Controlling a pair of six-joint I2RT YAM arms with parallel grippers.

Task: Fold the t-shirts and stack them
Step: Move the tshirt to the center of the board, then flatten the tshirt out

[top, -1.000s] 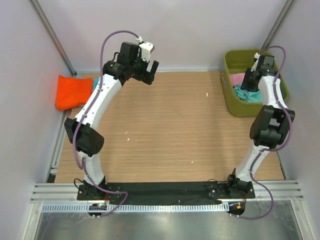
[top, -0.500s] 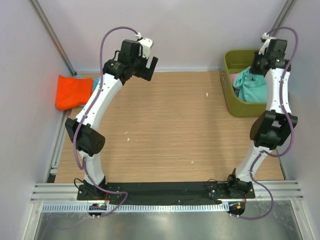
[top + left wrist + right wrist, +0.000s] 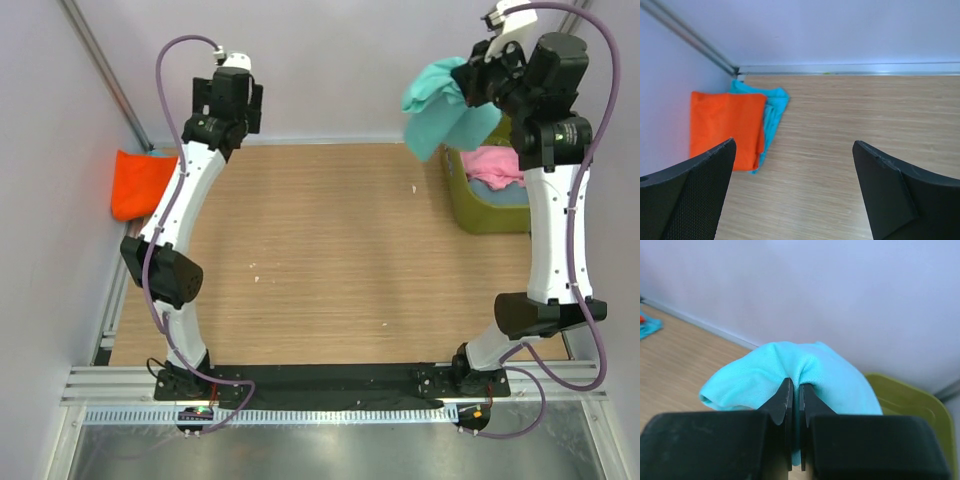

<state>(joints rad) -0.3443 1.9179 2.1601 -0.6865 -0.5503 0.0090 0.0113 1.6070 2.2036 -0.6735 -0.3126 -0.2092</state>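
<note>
My right gripper (image 3: 478,82) is shut on a teal t-shirt (image 3: 440,108) and holds it high in the air, left of the olive bin (image 3: 455,190). In the right wrist view the jaws pinch a fold of the teal cloth (image 3: 815,370). A pink t-shirt (image 3: 495,165) and a strip of pale blue cloth (image 3: 500,193) lie in the bin. A folded orange t-shirt (image 3: 140,183) lies at the far left on top of a turquoise one (image 3: 774,107). My left gripper (image 3: 228,100) is open and empty, high near the back wall, right of the orange t-shirt (image 3: 725,127).
The olive bin's rim shows in the right wrist view (image 3: 910,395). A metal rail (image 3: 850,69) runs along the back wall. Side walls stand close on both sides of the wooden table (image 3: 330,250).
My right gripper has lifted the teal t-shirt out of the bin and swung it up and to the left. My left arm has turned left toward the orange t-shirt.
</note>
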